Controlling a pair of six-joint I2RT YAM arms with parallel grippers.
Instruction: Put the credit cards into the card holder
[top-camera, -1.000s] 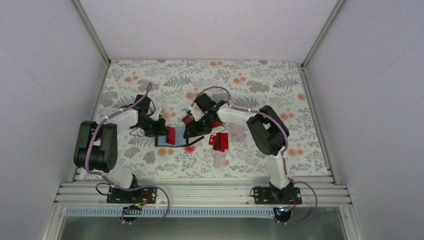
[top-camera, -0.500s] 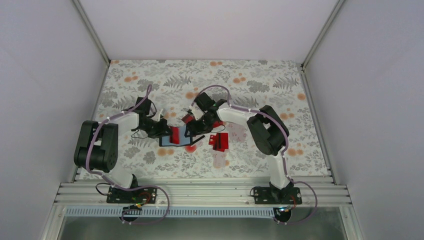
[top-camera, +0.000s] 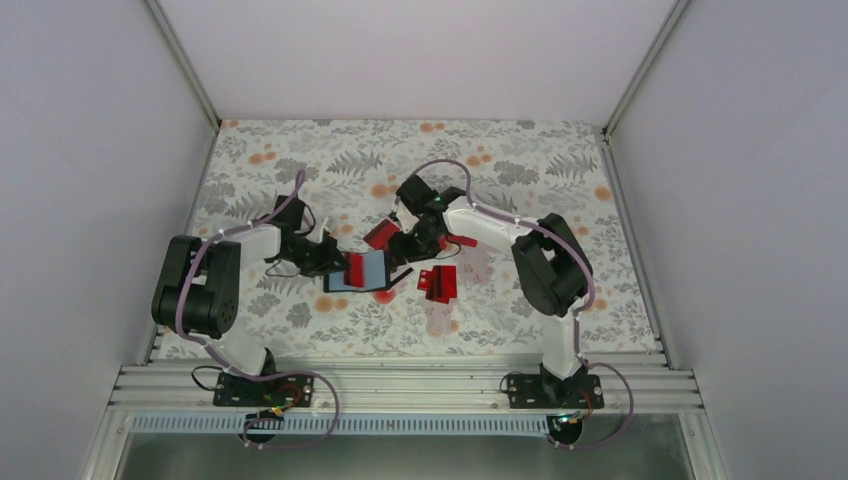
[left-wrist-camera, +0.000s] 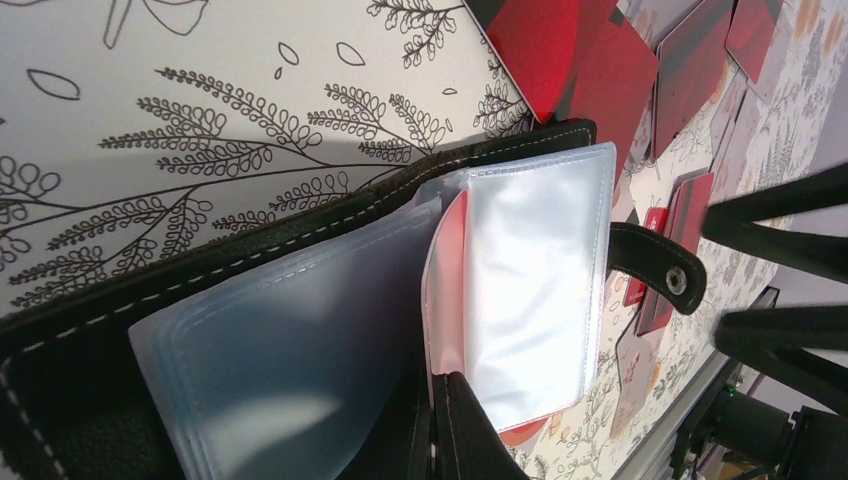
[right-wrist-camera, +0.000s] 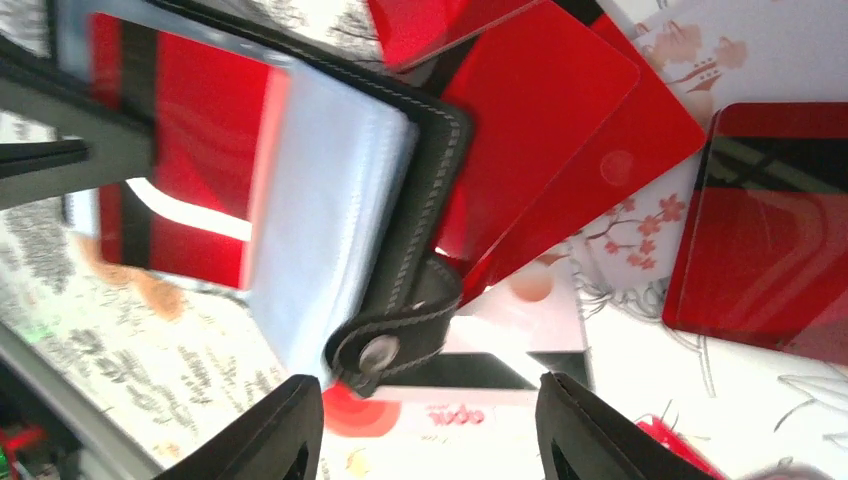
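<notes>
My left gripper (top-camera: 322, 256) is clamped shut near the middle of the card holder (top-camera: 358, 271). The left wrist view shows its fingers (left-wrist-camera: 447, 420) pinched together on the clear sleeves. The holder lies open on the floral table (top-camera: 500, 160) between the two arms, and a red card (right-wrist-camera: 170, 160) with a black stripe shows through one sleeve.

A second ago my right gripper (top-camera: 408, 247) sat low over the holder's right end. It has since drawn back toward the far right, which uncovers that end and the snap strap (right-wrist-camera: 385, 345). Its jaws stand apart with nothing between them, the strap just below in the right wrist view. The holder and the left gripper have slid slightly to the right since then.

The loose credit cards (top-camera: 438, 283) lie just right of the holder where they were. One more (top-camera: 380, 235) now shows just beyond its far edge
</notes>
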